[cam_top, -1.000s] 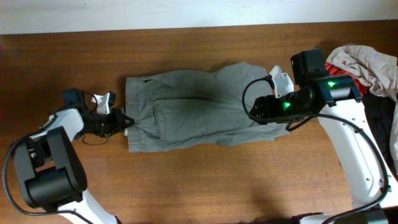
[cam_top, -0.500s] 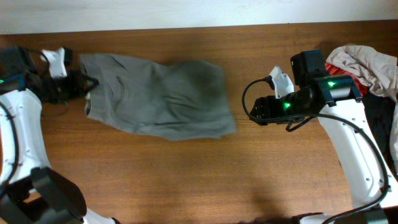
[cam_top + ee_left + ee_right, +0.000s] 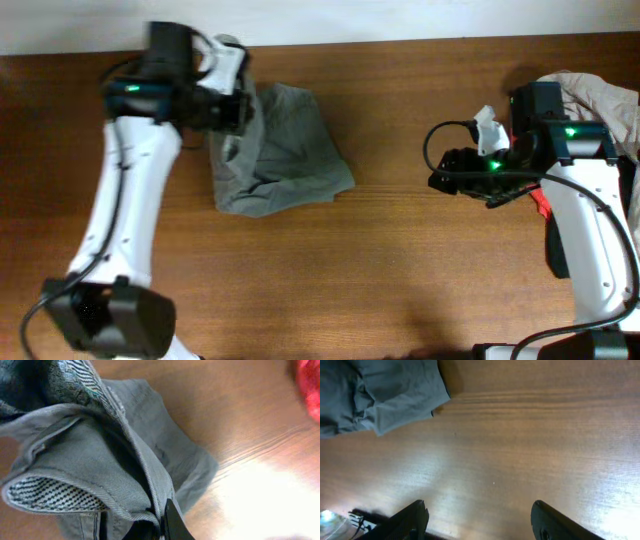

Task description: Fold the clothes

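Note:
The grey-olive shorts (image 3: 280, 155) lie bunched and partly folded over at the table's upper left. My left gripper (image 3: 240, 105) is shut on their waistband at the far edge of the bundle. In the left wrist view the fingers (image 3: 157, 525) pinch a fold of the shorts (image 3: 100, 460), with striped pocket lining showing. My right gripper (image 3: 450, 170) is open and empty over bare wood, well right of the shorts. In the right wrist view its fingers (image 3: 480, 520) are wide apart and the shorts (image 3: 380, 395) lie at the top left.
A pile of other garments, pale beige-grey (image 3: 600, 100), red (image 3: 537, 205) and black, sits at the table's right edge behind my right arm. A red blur (image 3: 307, 385) shows at the left wrist view's top right. The table's far edge meets a white wall.
My left arm has swung up and to the right with the waistband, folding the shorts over into a compact bundle. My right gripper has drawn back to the right.

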Robot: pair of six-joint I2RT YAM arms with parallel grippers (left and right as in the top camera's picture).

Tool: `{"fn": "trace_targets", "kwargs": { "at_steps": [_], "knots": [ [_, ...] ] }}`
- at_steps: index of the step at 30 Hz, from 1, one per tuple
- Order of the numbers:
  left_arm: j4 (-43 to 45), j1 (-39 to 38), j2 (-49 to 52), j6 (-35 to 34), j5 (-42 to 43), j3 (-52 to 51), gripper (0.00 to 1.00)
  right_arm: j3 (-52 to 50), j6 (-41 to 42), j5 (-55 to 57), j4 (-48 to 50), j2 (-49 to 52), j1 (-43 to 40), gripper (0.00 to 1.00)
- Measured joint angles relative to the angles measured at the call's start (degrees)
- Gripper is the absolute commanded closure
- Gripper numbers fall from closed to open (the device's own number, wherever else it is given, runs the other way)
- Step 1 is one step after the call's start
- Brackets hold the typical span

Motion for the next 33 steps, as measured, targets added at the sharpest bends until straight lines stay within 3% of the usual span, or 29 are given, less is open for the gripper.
{"fn": "trace_targets", "kwargs": {
  "at_steps": [4,5,7,9,10,11,15,20,24,26,31,33],
  "knots": [
    [2.1,-4.7,6.2,0.0,-5.0,0.2,0.96,0.0,0.0,-0.6,-0.9,0.0,-0.3,0.31],
    [2.6,-5.3,7.8,-0.1,-5.7,0.2,0.88,0.0,-0.1,-0.9,-1.0,0.0,-0.3,0.32],
    [3.9,-6.2,11.7,-0.5,-6.7,0.2,0.56,0.0,-0.3,-1.8,-1.3,0.0,-0.3,0.32],
    [4.9,-6.9,15.2,-0.6,-7.6,0.2,0.44,0.0,-0.5,-2.5,-1.3,0.0,-0.3,0.32],
    [5.3,-7.2,16.6,-1.0,-7.9,0.2,0.3,0.0,-0.5,-2.6,-1.3,0.0,-0.3,0.32],
    [5.4,-7.4,17.6,-1.4,-8.0,0.2,0.24,0.0,-0.5,-2.9,-1.3,0.0,-0.3,0.32],
    [1.6,-8.0,18.7,-1.8,-8.7,1.9,0.16,0.0,-0.5,-3.3,-1.3,0.0,-0.3,0.32],
    [-9.2,-7.7,18.6,-1.8,-10.2,16.8,0.13,0.0,-1.6,-3.4,-1.3,0.0,-0.3,0.32],
    [-13.7,-5.3,17.2,-1.8,-11.8,26.1,0.13,0.0,-4.0,-3.7,-0.8,0.0,-0.3,0.32],
    [-14.2,-3.4,16.2,-1.8,-12.3,28.1,0.29,0.0,-5.7,-4.8,0.4,0.0,-0.3,0.35],
    [-14.3,1.0,15.8,-2.3,-12.9,26.6,0.83,0.0,-7.9,-8.1,9.1,0.0,1.2,0.74],
    [-13.5,1.8,16.5,-2.1,-12.5,25.1,0.95,0.0,-6.8,-8.9,13.3,0.0,3.6,0.78]
  ]
}}
